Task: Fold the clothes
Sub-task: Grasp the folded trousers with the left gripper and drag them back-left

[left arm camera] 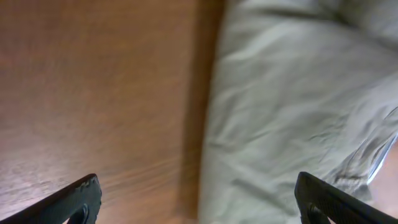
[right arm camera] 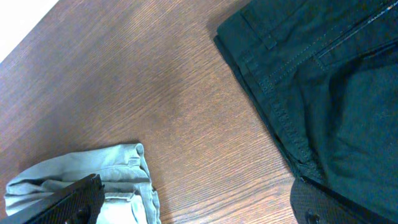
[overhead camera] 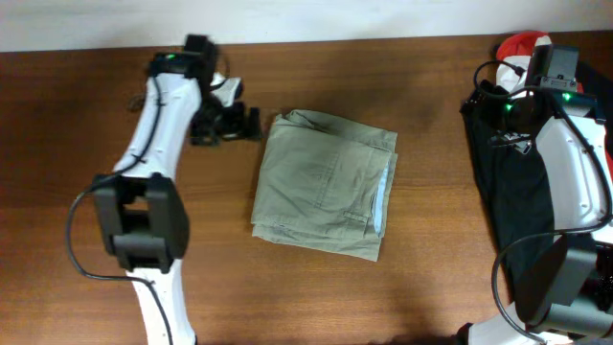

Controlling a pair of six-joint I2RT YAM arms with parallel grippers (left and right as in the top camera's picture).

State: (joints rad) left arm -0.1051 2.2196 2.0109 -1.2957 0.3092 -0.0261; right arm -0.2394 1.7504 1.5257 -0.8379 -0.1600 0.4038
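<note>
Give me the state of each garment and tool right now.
khaki shorts: folded into a rectangle, lying flat, ungripped.
black garment: lying flat at the right side, ungripped.
red-and-white garment: mostly hidden behind the right arm, state unclear.
left tool: open, empty, above the shorts' edge.
right tool: open, empty.

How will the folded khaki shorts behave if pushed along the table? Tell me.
Probably floppy: the khaki shorts show soft wrinkles, so lifted edges would droop. Likely to bunch rather than slide whole, since loose folded layers lie on the wooden table.
</note>
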